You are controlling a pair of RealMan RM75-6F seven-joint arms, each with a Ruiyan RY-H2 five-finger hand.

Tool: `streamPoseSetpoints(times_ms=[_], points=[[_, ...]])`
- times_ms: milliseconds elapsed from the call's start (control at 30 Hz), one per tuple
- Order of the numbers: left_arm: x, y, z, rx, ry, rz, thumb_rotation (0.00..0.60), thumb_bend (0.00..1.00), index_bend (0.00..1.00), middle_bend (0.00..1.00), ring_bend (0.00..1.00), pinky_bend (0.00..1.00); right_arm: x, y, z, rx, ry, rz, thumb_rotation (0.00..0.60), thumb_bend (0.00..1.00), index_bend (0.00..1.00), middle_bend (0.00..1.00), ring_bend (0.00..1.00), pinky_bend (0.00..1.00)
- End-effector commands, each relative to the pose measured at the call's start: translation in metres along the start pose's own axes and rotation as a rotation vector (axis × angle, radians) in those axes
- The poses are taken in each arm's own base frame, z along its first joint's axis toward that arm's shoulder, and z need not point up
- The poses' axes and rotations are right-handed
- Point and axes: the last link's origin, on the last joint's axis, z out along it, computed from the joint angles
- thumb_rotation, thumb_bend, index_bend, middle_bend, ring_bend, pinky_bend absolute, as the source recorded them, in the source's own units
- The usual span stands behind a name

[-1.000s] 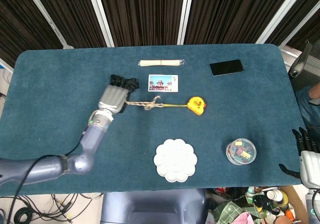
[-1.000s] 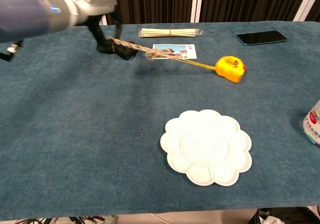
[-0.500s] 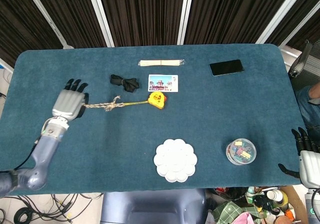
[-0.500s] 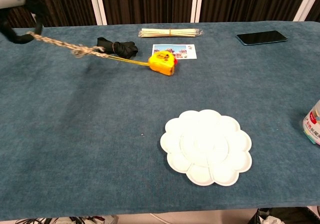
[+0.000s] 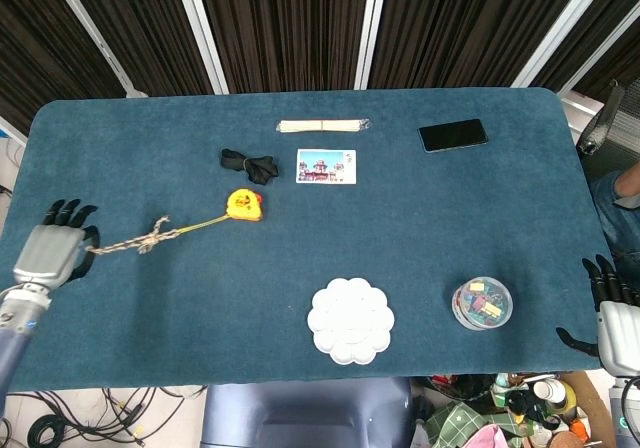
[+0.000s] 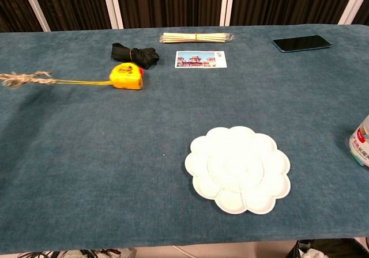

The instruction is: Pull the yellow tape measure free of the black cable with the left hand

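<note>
The yellow tape measure (image 5: 243,204) (image 6: 126,76) lies on the blue cloth just in front of the bundled black cable (image 5: 249,163) (image 6: 134,54), apart from it. Its yellow tape runs left into a knotted brown rope (image 5: 146,238) (image 6: 24,78). My left hand (image 5: 55,251) holds the rope's far end near the table's left edge, seen only in the head view. My right hand (image 5: 615,308) hangs off the table's right edge, fingers apart, holding nothing.
A postcard (image 5: 326,166) lies to the right of the cable, and a pack of sticks (image 5: 322,126) behind the postcard. A black phone (image 5: 453,135) is at the back right. A white flower-shaped palette (image 5: 350,320) and a jar of small items (image 5: 482,303) stand near the front edge.
My left hand has pulled the rope far to the left. The tape measure slid left with it, past the postcard, and now rests in front of the cable.
</note>
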Motion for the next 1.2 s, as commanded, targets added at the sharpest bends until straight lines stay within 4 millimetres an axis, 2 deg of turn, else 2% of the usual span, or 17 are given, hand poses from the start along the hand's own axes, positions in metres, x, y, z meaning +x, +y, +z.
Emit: streamPoseSetpoints(times_ms=[33, 400, 533, 633, 700, 900, 1000, 1133, 1200], points=[[0.002, -0.024, -0.019, 0.033, 0.037, 0.08, 0.6, 0.5, 0.62, 0.13, 0.0, 0.0, 0.0, 0.0, 0.0, 0.0, -0.001, 0.0, 0.6, 0.04, 0.0, 0.0, 0.1, 0.17], [0.005, -0.063, -0.057, 0.102, 0.04, 0.135, 0.6, 0.51, 0.62, 0.13, 0.0, 0.0, 0.0, 0.0, -0.001, 0.0, 0.002, -0.003, 0.6, 0.04, 0.0, 0.0, 0.1, 0.17], [0.003, -0.075, -0.063, 0.134, 0.035, 0.125, 0.6, 0.5, 0.61, 0.13, 0.0, 0.0, 0.0, 0.0, -0.001, 0.0, 0.002, -0.004, 0.6, 0.04, 0.0, 0.0, 0.1, 0.17], [0.001, -0.076, -0.058, 0.136, 0.026, 0.103, 0.6, 0.5, 0.61, 0.13, 0.0, 0.0, 0.0, 0.0, -0.001, 0.0, 0.002, -0.003, 0.6, 0.04, 0.0, 0.0, 0.1, 0.17], [0.0, -0.07, -0.047, 0.113, 0.025, 0.103, 0.6, 0.5, 0.61, 0.13, 0.0, 0.0, 0.0, 0.0, -0.001, 0.001, 0.001, -0.004, 0.6, 0.04, 0.0, 0.0, 0.1, 0.17], [0.007, -0.036, -0.006, 0.014, 0.048, 0.084, 0.6, 0.5, 0.61, 0.13, 0.0, 0.0, 0.0, -0.001, -0.001, 0.001, 0.001, -0.004, 0.6, 0.04, 0.0, 0.0, 0.1, 0.17], [0.011, -0.02, 0.012, -0.017, 0.051, 0.078, 0.6, 0.42, 0.51, 0.1, 0.0, 0.0, 0.0, -0.001, -0.001, 0.0, 0.001, -0.003, 0.6, 0.04, 0.0, 0.0, 0.1, 0.17], [0.011, -0.003, 0.028, -0.045, -0.002, 0.101, 0.6, 0.23, 0.18, 0.0, 0.0, 0.0, 0.0, -0.001, -0.001, 0.002, 0.0, -0.002, 0.6, 0.04, 0.0, 0.0, 0.1, 0.17], [0.012, 0.002, 0.03, -0.054, -0.02, 0.128, 0.6, 0.19, 0.1, 0.0, 0.0, 0.0, 0.0, -0.001, -0.001, 0.002, 0.001, -0.002, 0.6, 0.04, 0.0, 0.0, 0.1, 0.17]])
